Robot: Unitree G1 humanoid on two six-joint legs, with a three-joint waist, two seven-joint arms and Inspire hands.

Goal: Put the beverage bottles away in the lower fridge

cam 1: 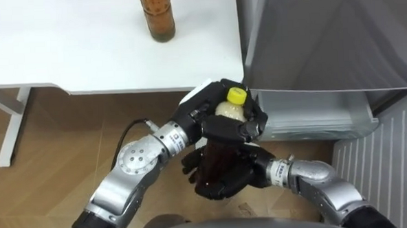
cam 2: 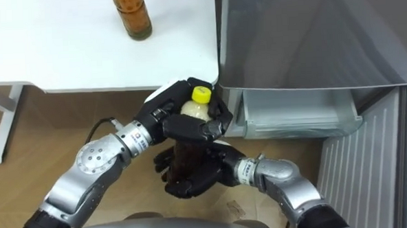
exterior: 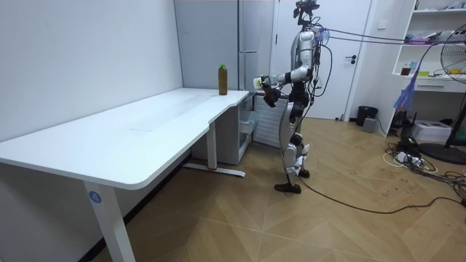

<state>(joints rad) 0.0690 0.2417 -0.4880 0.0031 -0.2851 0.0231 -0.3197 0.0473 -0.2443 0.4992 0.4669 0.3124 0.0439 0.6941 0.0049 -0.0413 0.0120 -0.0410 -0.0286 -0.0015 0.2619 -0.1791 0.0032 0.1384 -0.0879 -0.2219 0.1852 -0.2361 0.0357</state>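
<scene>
A dark drink bottle (cam 1: 216,165) with a yellow cap (cam 1: 237,95) is held upright in front of me, between the table edge and the fridge. My left hand (cam 1: 221,120) is curled round its neck just under the cap. My right hand (cam 1: 227,178) is closing round the bottle's lower body from below. The same bottle (cam 2: 188,156) shows between my left hand (cam 2: 190,121) and my right hand (cam 2: 196,179) in the right eye view. A second amber drink bottle (cam 1: 158,16) stands on the white table (cam 1: 84,57). In the room view I stand at the table's far end, facing the grey fridge (exterior: 251,44).
The fridge's lower drawer (cam 1: 314,116) stands pulled open to my right, its grey door (cam 1: 331,33) above it. The table's white leg (cam 1: 11,129) stands at far left on the wooden floor. A fan and shelves (exterior: 437,65) sit at the room view's right.
</scene>
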